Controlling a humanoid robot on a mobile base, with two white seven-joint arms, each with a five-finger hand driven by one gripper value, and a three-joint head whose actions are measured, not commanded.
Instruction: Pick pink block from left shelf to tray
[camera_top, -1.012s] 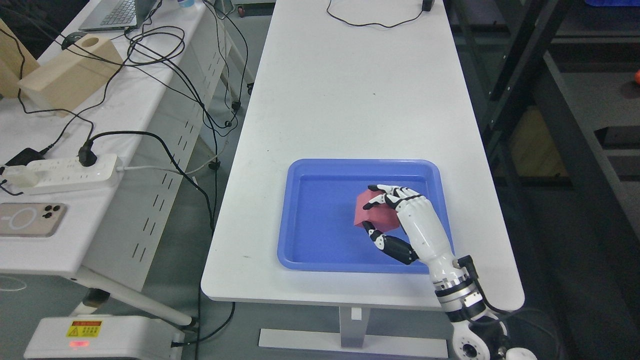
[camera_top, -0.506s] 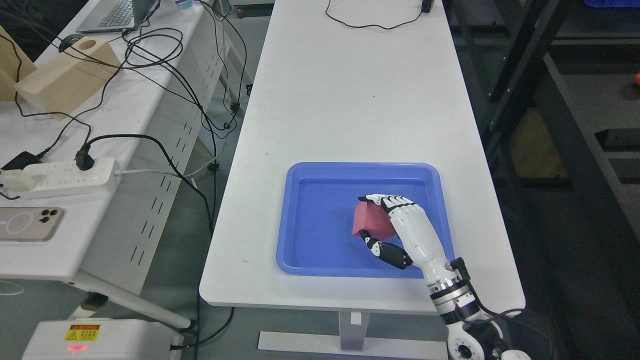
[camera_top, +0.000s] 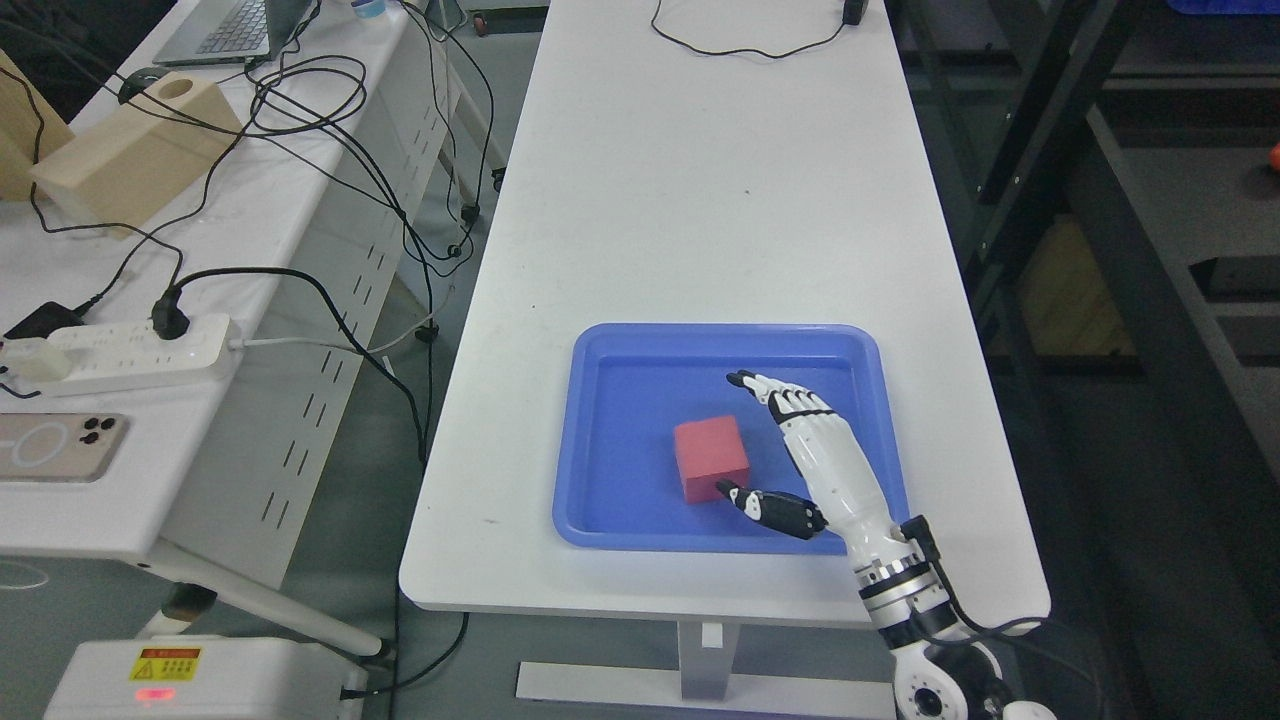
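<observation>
Pink block (camera_top: 711, 459) sits in tray (camera_top: 640, 530) — right hand (camera_top: 810, 460) just beside it, fingers spread, holding nothing.

Things on the side desk

A white power strip (camera_top: 120, 355) lies near a phone (camera_top: 55, 447). Black cables (camera_top: 330, 150) loop past a wooden box (camera_top: 135, 150) and a laptop (camera_top: 235, 30).
</observation>
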